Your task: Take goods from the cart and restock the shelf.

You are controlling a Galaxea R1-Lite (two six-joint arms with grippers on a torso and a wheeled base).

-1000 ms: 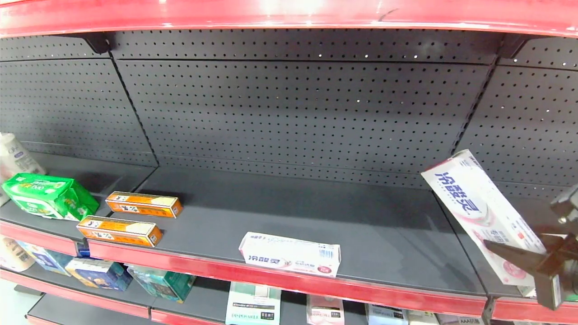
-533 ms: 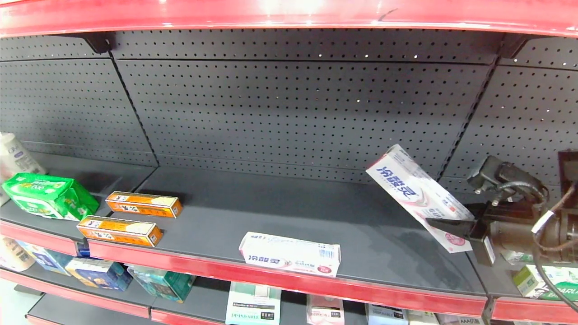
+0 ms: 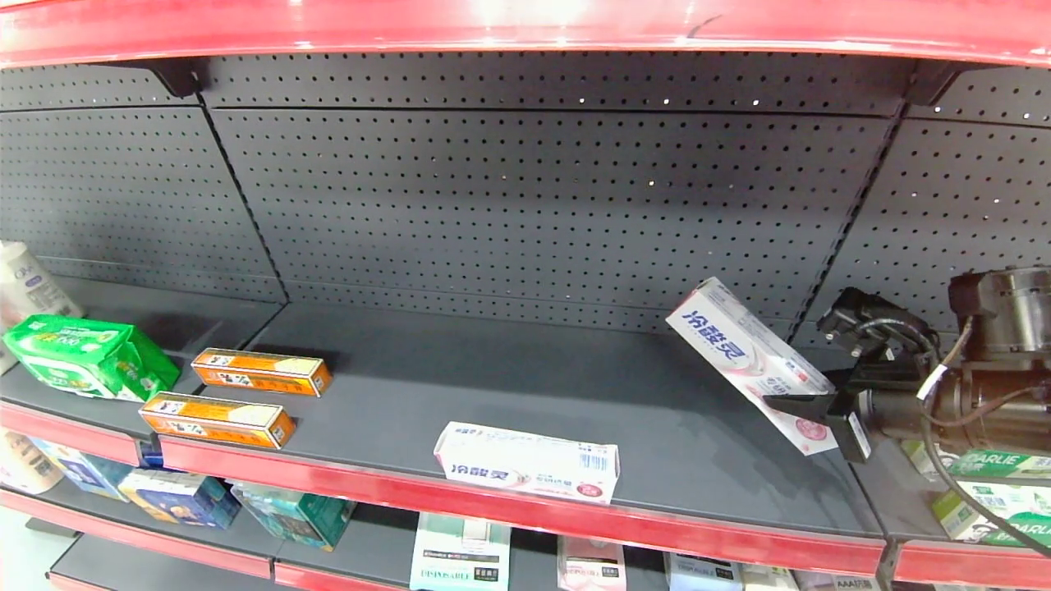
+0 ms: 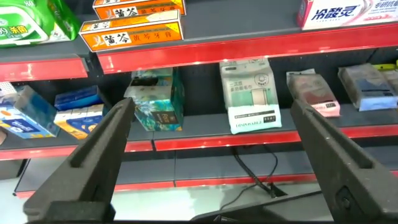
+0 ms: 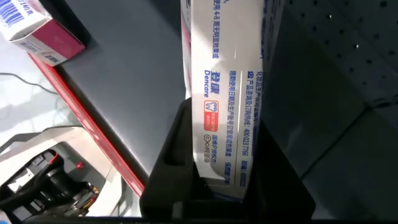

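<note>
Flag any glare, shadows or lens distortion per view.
Head view: glare blooms on the red top shelf edge, which also bows from lens distortion; soft shadow behind the rear orange box. Right wrist view: toothpaste box evenly lit. Left wrist view: even light.

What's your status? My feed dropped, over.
Right gripper shut on toothpaste box, tilted over shelf right end. Left gripper open, holding nothing. Second toothpaste box lies at front edge, well apart.
</note>
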